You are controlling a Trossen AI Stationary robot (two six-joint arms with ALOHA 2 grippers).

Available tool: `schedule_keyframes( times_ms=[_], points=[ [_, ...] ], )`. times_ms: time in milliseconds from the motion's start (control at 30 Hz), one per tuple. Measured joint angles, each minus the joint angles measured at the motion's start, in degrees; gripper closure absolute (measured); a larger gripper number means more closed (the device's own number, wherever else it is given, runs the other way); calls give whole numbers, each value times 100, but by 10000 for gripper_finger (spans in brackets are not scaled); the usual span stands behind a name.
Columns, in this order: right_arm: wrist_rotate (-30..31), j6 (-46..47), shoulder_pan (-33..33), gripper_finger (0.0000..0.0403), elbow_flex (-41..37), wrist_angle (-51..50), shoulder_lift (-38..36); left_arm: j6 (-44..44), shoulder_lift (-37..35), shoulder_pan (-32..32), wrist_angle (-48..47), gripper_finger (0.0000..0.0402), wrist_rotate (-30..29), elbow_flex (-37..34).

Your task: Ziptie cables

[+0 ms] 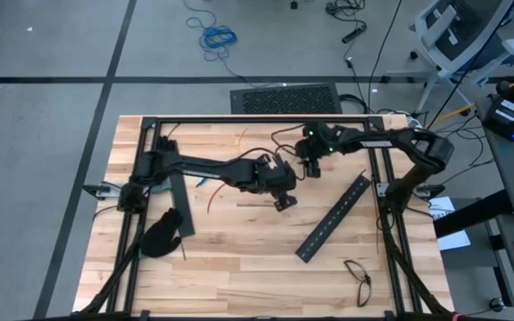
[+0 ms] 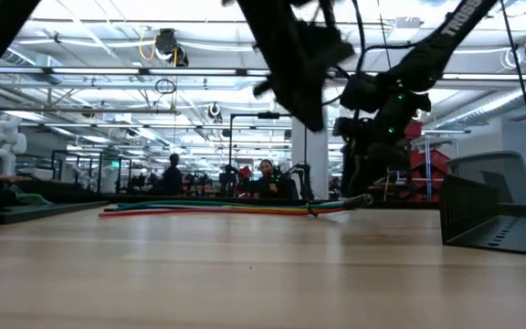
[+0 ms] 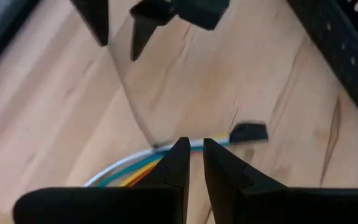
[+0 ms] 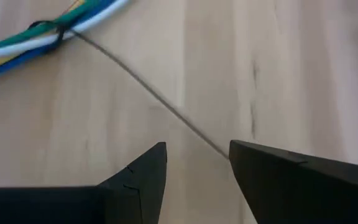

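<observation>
Cables (image 4: pixel 48 34) lie on the surface just ahead of the left tool (image 3: pixel 192 163), already ringed by a ziptie (image 4: pixel 157 102) whose free tail runs out between the parted fingers of the right tool (image 4: pixel 197 163), which grasps nothing. The left tool is clenched, holding nothing above the bundle. Tightening seems to be in hand: next, the tail must be gripped and pulled away.
</observation>
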Motion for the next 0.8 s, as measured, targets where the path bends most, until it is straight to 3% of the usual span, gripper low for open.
schedule_keyframes(
  times_ms=[300, 467, 800],
  points=[
    [-216, -425, 82, 232, 734, -808, 76, 46, -985, -417, -841, 357, -1648, -105],
    [-193, -589, 142, 232, 772, -878, 203, -543, -1243, -596, -1486, 357, -2284, -259],
    [-12, -702, 386, 232, 762, -719, 654, -1004, -1264, -917, -1754, 357, -2572, -530]
  ],
)
